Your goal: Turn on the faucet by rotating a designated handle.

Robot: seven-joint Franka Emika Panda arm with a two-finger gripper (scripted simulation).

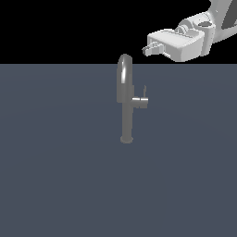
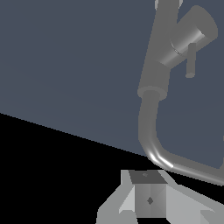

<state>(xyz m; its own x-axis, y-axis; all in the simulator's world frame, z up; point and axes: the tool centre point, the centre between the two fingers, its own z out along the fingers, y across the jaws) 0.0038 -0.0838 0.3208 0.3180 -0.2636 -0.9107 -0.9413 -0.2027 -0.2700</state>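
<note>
The grey metal faucet point(image 1: 125, 106) stands upright on the dark floor, its arched spout point(image 1: 124, 69) on top and a small round base flange point(image 1: 126, 139) below. The handle point(image 1: 140, 102) is a short cylinder stub jutting from the column toward the exterior view's right, with a thin lever rod point(image 1: 145, 91) pointing up at its end. My white gripper point(image 1: 148, 49) hovers above and to the right of the spout, apart from the faucet, its fingers together on nothing. The wrist view shows the column point(image 2: 158, 52), the handle point(image 2: 192, 33), the lever rod point(image 2: 191, 61), the spout point(image 2: 151, 131) and my gripper point(image 2: 149, 194).
A flat dark blue-grey floor point(image 1: 55, 176) spreads around the faucet, with black background behind it. My arm's wrist link point(image 1: 217, 18) enters from the exterior view's upper right.
</note>
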